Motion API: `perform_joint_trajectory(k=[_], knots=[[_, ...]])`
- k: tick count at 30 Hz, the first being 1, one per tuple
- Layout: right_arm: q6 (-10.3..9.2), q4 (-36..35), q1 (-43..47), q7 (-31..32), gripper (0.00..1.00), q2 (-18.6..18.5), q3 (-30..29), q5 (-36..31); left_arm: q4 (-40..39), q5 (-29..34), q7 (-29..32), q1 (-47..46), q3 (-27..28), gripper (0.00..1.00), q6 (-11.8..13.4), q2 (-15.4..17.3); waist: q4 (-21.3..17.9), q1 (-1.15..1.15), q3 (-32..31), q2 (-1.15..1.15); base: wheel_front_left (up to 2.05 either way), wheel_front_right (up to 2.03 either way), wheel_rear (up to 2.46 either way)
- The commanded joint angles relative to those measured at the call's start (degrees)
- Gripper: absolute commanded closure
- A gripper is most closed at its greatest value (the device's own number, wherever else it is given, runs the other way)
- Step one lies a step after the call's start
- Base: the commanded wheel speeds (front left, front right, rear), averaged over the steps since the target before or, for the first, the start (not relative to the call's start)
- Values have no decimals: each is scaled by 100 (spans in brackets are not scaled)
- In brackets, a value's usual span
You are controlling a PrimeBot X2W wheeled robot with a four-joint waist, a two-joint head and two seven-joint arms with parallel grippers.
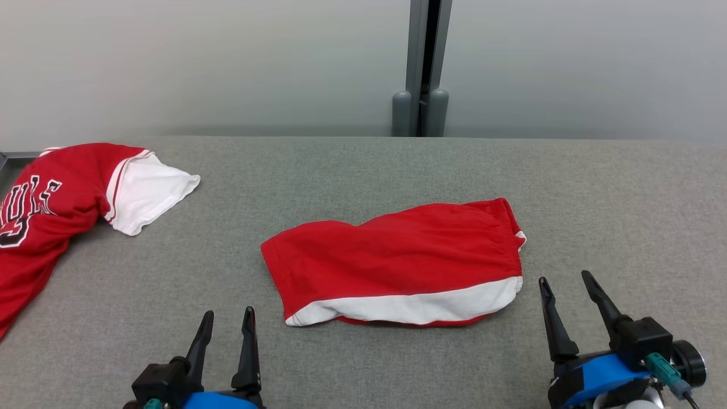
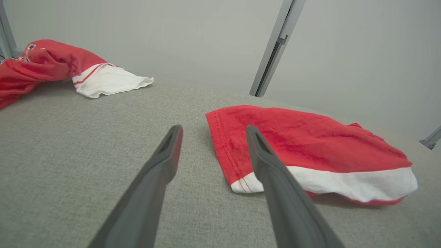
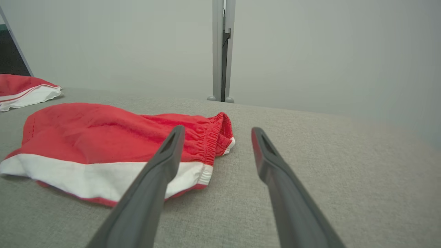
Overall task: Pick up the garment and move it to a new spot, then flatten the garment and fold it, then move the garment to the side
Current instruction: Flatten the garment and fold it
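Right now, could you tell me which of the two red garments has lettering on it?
The jersey at the far left, with black lettering and a white sleeve. The shorts in the middle are plain red with a white band.

The shorts [image 1: 397,261] lie in the middle of the table [image 1: 596,187]. The shirt [image 1: 51,210] lies by the left edge, toward the back, well apart from the shorts. The left gripper [image 1: 229,311] is in front of the shorts' left end and a bit to its left, the right gripper [image 1: 565,277] is just beside their right end, and a post [image 1: 423,68] stands behind the back edge.
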Motion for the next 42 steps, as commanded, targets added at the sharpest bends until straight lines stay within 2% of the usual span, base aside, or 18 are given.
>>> perform_joint_trajectory(k=[1,4,9,17,23,26,28,30,32,34,38,42], knots=[[1,64,-114,-3,0,-23,-41,-102,7,17,-10,-116,-22,0,-6,-5,14,0,26,0,0,0,0],[1,405,-398,169,0,-22,-178,-451,17,40,-7,-172,-49,0,-7,-4,42,0,127,0,0,0,0],[1,1009,-895,731,0,-58,-63,-799,53,68,-1,-277,-86,0,-25,-2,126,0,311,0,0,0,0],[1,1891,-1460,1325,0,-298,454,-445,139,90,0,-409,-141,0,-43,-16,282,0,461,0,0,0,0],[1,2260,-1630,1472,0,-429,690,-108,184,93,-3,-417,-159,0,-51,-19,364,0,450,0,0,0,0],[1,2354,-1694,1414,44,-465,818,25,205,87,-5,-393,-160,0,-49,-15,376,0,425,0,0,0,0],[1,2440,-1711,1437,60,-460,911,154,217,86,-6,-380,-170,0,-54,-4,372,0,407,0,0,0,0],[1,2538,-1748,1473,65,-463,1000,294,227,89,-6,-370,-190,0,-58,1,363,0,388,0,0,0,0],[1,2607,-1802,1464,76,-488,1108,389,231,95,-3,-364,-214,0,-65,9,356,0,372,0,0,0,0],[1,2676,-1831,1405,100,-517,1187,463,236,98,11,-359,-236,0,-68,18,349,0,354,0,0,0,0],[1,2741,-1900,1266,100,-569,1331,597,264,115,77,-363,-346,0,-132,18,311,0,318,0,0,0,0],[1,2714,-1894,1073,100,-626,1389,654,401,67,293,-465,-617,0,-354,-82,263,0,272,0,0,0,0]])
